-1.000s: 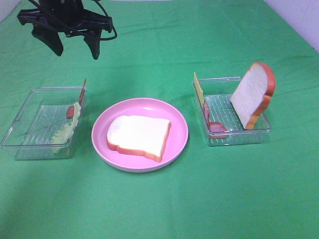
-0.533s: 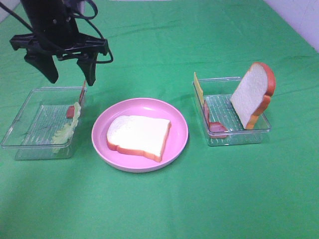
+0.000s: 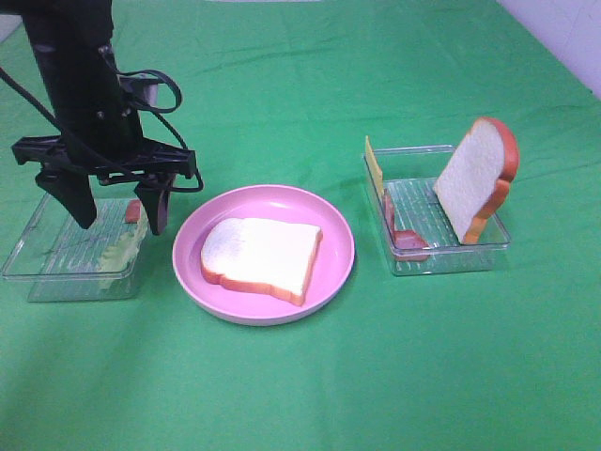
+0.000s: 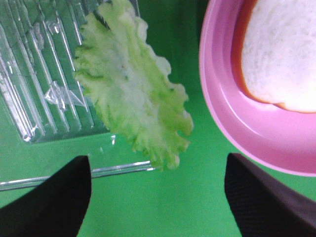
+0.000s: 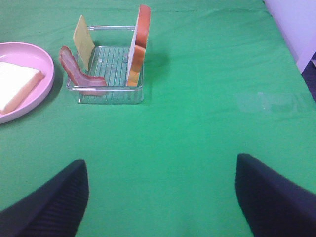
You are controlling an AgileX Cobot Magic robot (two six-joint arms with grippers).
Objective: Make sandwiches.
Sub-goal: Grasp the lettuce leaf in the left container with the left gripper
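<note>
A white bread slice with orange-brown crust lies flat on the pink plate. My left gripper hangs open over the right end of the left clear tray, astride the pale green lettuce leaf. In the left wrist view the lettuce drapes over the tray's wall, between and beyond the open fingers. The right tray holds an upright bread slice, yellow cheese and bacon. My right gripper is open over bare cloth, well short of that tray.
A small reddish bacon piece leans in the left tray by the left gripper's finger. A green cloth covers the table. The pink plate lies close beside the lettuce. A pale wall edge borders the far right.
My left arm has come down and forward from the back of the table to the left tray, its open fingers now straddling the lettuce end. Nothing else has moved.
</note>
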